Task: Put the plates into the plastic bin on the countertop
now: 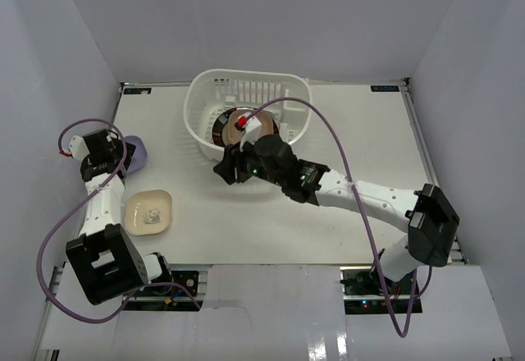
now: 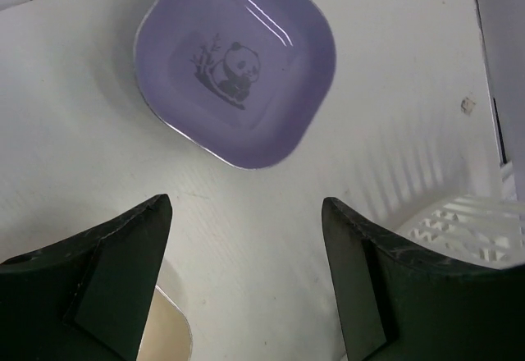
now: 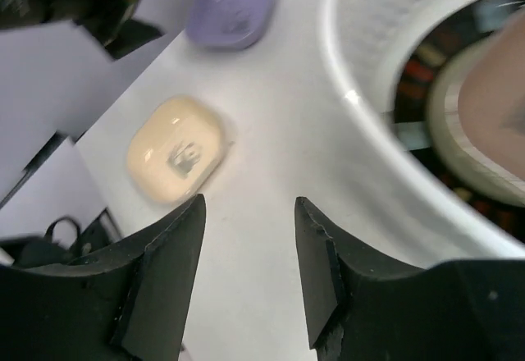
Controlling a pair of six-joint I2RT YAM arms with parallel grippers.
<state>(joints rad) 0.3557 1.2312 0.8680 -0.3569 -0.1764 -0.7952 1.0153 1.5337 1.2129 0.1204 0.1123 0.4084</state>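
The white plastic bin (image 1: 246,90) stands at the back centre of the countertop (image 1: 246,230). The large plate with a dark patterned rim (image 1: 225,127) lies inside it, and also shows in the right wrist view (image 3: 484,107). A lavender dish with a panda (image 2: 235,61) sits at the left (image 1: 139,154). A cream dish (image 1: 148,212) lies nearer me. My left gripper (image 2: 246,213) is open and empty, hovering just short of the lavender dish. My right gripper (image 3: 250,205) is open and empty over bare table, just outside the bin's front-left wall (image 1: 223,169).
Pale grey walls close in the table on three sides. A purple cable (image 1: 328,131) arcs over the bin's right side. The bin's lattice corner (image 2: 472,230) shows at the right of the left wrist view. The left arm (image 3: 82,0) shows beyond the dishes.
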